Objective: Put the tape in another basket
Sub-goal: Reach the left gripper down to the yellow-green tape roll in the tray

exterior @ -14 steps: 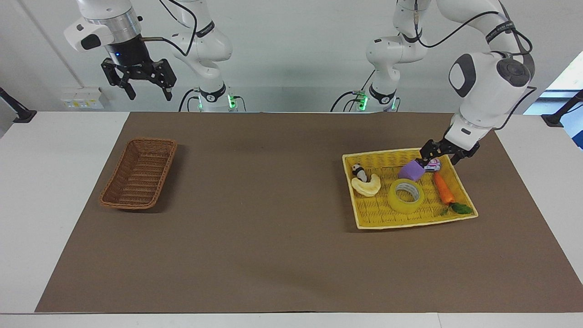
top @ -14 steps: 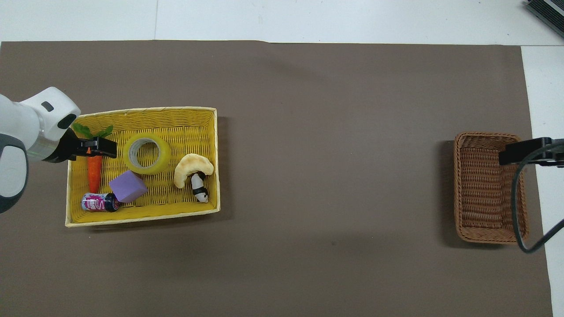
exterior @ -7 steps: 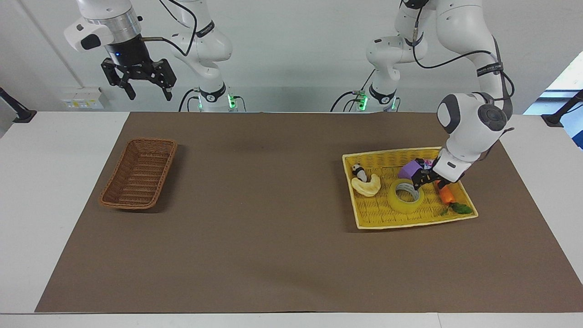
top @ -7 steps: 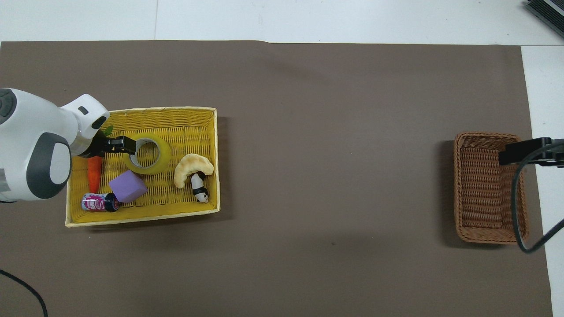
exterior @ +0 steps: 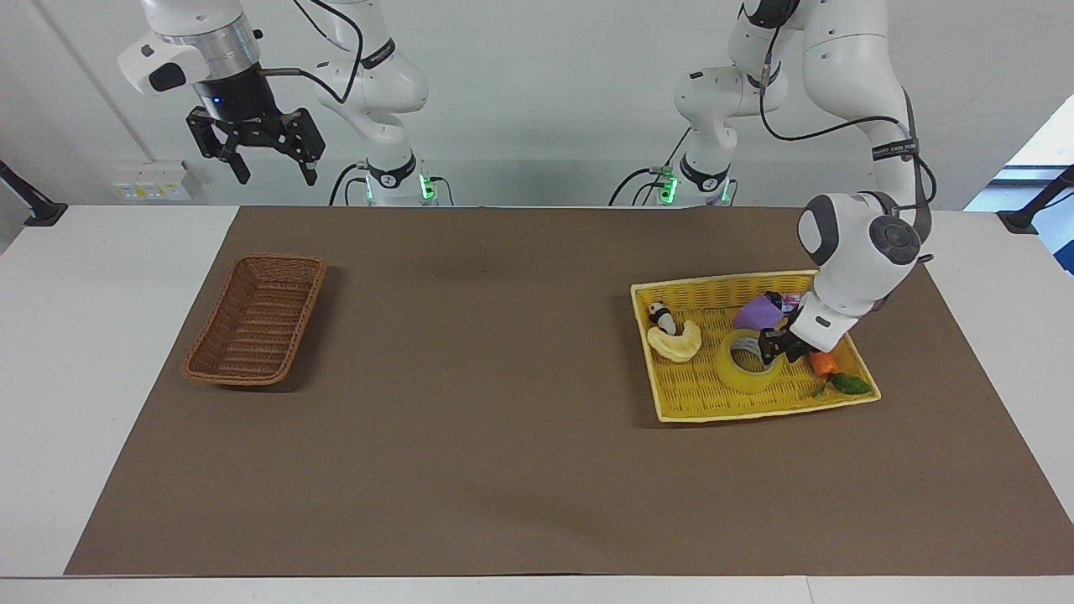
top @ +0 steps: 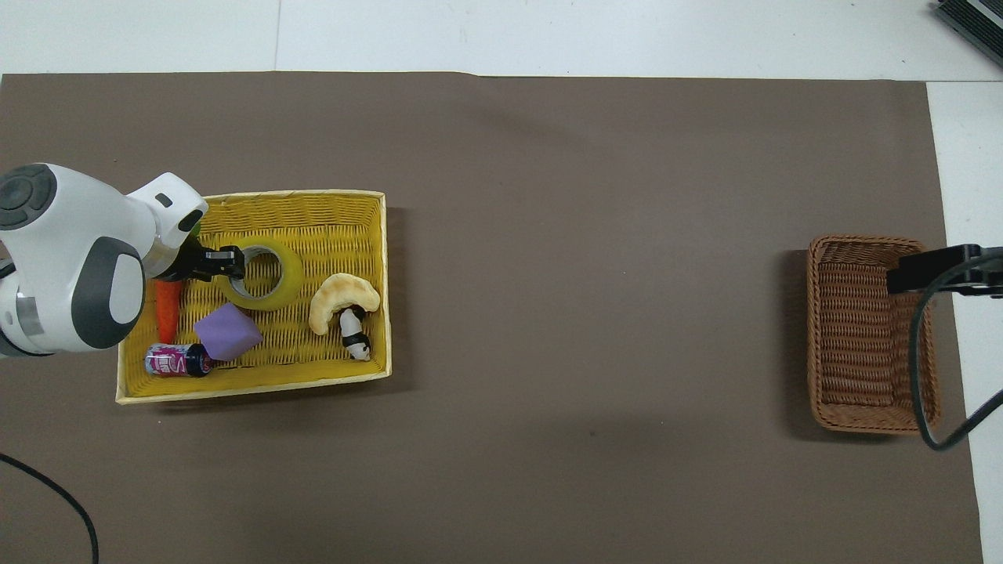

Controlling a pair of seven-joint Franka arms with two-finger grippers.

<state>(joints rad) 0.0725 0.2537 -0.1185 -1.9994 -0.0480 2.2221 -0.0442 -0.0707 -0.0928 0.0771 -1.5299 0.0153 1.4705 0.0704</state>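
The left claw (exterior: 769,350) is closing on the wall of the translucent yellow tape roll (exterior: 745,366) in the shallow yellow woven tray (exterior: 713,403), while the right claw (exterior: 270,168) waits high, spread wide.

Brown mat (exterior: 503,352) bare between yellow tray (exterior: 759,403) and brown basket (exterior: 256,319).

You can't see all of the carrot (exterior: 823,362); the left arm (exterior: 847,268) covers part of it. The left gripper (exterior: 769,346) sits at the tape's (exterior: 742,371) rim, and its fingertips are still closing. From above, only a tip of the right gripper (top: 932,270) shows.
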